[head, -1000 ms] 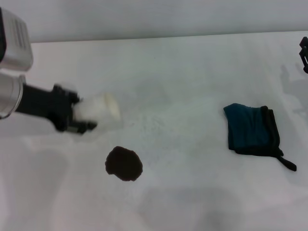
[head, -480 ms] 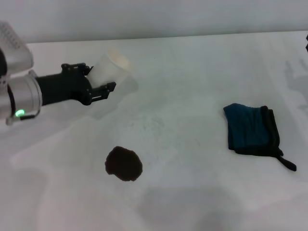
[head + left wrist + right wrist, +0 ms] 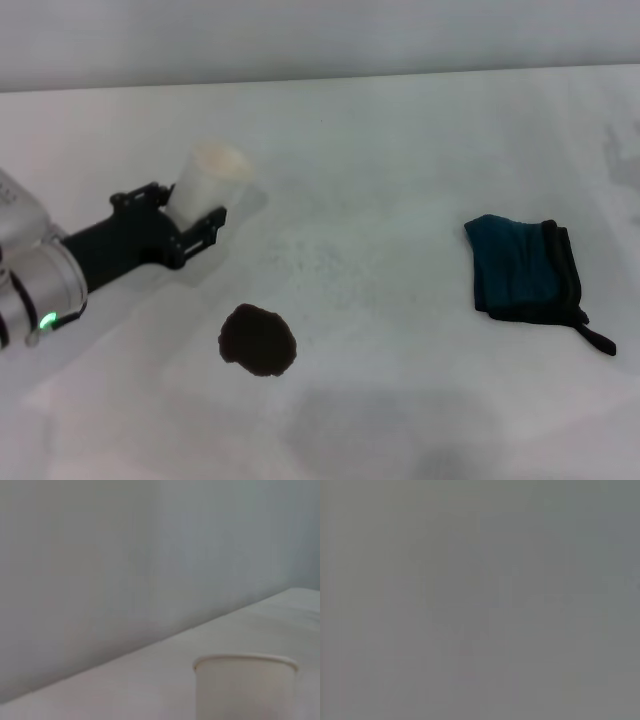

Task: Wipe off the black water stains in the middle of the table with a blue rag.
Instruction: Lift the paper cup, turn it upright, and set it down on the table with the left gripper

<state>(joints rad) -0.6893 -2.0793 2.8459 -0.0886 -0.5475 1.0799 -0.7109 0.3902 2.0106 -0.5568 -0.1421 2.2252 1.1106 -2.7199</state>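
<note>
White paper cup (image 3: pixel 208 180), upright, sits gripped in the left gripper (image 3: pixel 190 212) at far left. A round, ragged black water stain lies near; the folded blue rag (image 3: pixel 523 268) lies right on the matte table (image 3: pixel 400 150).

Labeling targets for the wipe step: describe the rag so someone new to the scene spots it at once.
Start from the white table: on its right side, well apart from the dark stain at centre-left, lies the rag, folded flat. It is the only cloth there, dark teal-blue with black trim and a short black loop, unlike the white paper cup held by the left gripper on the left.
</note>
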